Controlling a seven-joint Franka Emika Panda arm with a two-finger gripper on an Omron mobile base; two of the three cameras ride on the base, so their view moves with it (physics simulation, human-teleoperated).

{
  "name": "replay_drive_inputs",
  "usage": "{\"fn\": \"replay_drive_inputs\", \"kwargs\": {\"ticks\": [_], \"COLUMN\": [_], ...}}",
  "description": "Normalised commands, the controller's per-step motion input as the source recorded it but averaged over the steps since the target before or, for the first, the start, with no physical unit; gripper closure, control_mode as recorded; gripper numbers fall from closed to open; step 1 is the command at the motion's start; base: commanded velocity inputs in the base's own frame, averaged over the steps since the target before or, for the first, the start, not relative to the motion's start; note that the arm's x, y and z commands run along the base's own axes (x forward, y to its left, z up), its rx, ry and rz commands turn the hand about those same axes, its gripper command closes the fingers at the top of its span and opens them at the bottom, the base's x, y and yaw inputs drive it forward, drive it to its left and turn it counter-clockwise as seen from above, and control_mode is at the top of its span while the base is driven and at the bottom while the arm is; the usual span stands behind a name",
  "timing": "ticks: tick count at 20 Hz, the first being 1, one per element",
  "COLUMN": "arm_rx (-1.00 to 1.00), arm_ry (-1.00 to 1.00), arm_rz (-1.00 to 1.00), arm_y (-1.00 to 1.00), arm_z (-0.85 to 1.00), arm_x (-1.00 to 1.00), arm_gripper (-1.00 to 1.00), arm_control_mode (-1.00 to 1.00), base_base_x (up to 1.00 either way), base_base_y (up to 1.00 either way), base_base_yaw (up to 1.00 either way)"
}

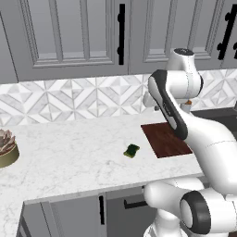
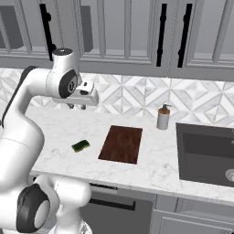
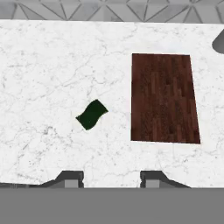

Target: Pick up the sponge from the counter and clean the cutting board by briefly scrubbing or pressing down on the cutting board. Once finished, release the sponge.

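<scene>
gripper open, empty, I'm high over counter | sponge below-left, unpicked | cutting board right, bare for scrubbing

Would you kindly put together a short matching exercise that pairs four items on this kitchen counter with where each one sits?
Items:
1. sponge
2. cutting board
3. soap dispenser
4. gripper

Places:
A. upright by the backsplash, next to the sink
B. flat on the counter between the sponge and the sink
C. raised above the counter, holding nothing
D. lying loose on the counter, left of the board and apart from it

Pairs: 1-D, 2-B, 3-A, 4-C
</scene>
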Motion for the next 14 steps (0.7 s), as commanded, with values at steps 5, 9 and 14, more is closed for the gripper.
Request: {"fn": "replay_drive_inputs", "kwargs": {"ticks": [5,9,14], "arm_rx": [0.00,0.00,0.00], "arm_ry": [0.00,0.01,0.11], "arm_rz": [0.00,0.00,-0.07], "arm_y": [0.03,0.28,0.42], "arm_z": [0.00,-0.19,-0.45], "arm_x": [0.00,0.00,0.00], "arm_gripper": [-1.00,-1.00,-1.00], "arm_control_mode": [-1.00,-1.00,-1.00], "base_base_x": [0.00,0.00,0.00], "base_base_y": [0.00,0.00,0.00], "base_base_yaw": [0.00,0.00,0.00]}}
